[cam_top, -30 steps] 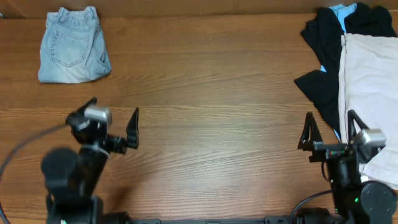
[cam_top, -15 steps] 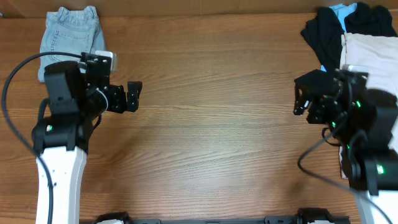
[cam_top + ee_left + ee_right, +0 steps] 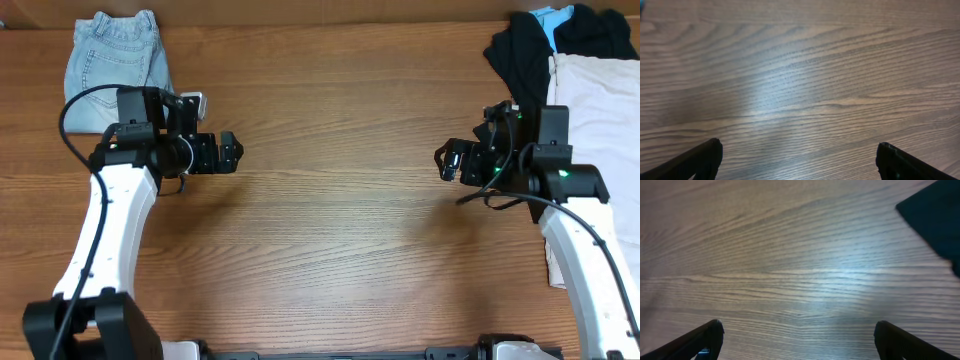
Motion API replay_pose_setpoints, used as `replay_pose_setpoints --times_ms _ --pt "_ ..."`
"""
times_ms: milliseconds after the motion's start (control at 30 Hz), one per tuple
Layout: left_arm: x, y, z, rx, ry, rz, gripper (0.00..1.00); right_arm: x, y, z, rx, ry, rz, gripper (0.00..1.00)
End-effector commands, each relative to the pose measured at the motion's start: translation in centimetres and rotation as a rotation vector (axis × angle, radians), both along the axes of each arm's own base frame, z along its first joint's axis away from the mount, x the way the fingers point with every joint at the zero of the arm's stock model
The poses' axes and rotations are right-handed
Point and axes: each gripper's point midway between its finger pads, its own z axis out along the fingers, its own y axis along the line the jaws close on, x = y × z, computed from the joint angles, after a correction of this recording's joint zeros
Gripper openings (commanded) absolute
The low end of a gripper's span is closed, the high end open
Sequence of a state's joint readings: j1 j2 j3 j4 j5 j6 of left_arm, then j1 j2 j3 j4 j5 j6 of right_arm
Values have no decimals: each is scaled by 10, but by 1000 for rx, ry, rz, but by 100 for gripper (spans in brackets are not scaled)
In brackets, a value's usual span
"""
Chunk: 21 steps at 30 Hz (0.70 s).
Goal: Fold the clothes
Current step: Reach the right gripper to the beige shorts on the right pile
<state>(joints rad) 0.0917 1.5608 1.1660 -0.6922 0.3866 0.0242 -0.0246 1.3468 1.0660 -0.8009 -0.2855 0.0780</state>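
The pale beige shorts (image 3: 605,90) lie along the table's (image 3: 330,250) right edge, long side running far to near, just to the right of my right gripper (image 3: 450,160), which is nearer than my left gripper (image 3: 228,152); both have their fingers wide apart and hold nothing.

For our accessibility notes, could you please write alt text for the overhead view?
Over a wooden table, the left claw and right claw, both empty, point toward each other. At top left lie denim shorts; at top right, beige shorts and black garments are piled.
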Motion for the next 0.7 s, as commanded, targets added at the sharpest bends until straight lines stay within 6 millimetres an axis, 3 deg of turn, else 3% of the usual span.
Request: replay_pose_setpoints --times_ms 0,100,167,233,267,433,567,667 --pt "7 -5 7 -29 -16 -14 100 7 6 14 24 -40 19 100" --pt "14 -4 25 -28 -42 -12 100 12 -4 21 11 -60 -15 100" --pt "23 -2 47 -28 -71 13 100 18 -20 34 -17 -75 -85 99" --pt "33 -1 82 -33 -126 29 100 24 -34 53 -46 -105 -131 99" --pt "40 1 111 -24 -177 33 99 29 -52 75 -88 -138 -202 99" --pt "49 2 159 53 -266 64 99 34 -92 140 -191 -248 -360 97" --pt "54 -16 176 118 -318 57 99 33 -116 161 -226 -289 -452 97" --pt "56 -28 169 176 -308 77 100 26 -126 151 -231 -239 -478 97"
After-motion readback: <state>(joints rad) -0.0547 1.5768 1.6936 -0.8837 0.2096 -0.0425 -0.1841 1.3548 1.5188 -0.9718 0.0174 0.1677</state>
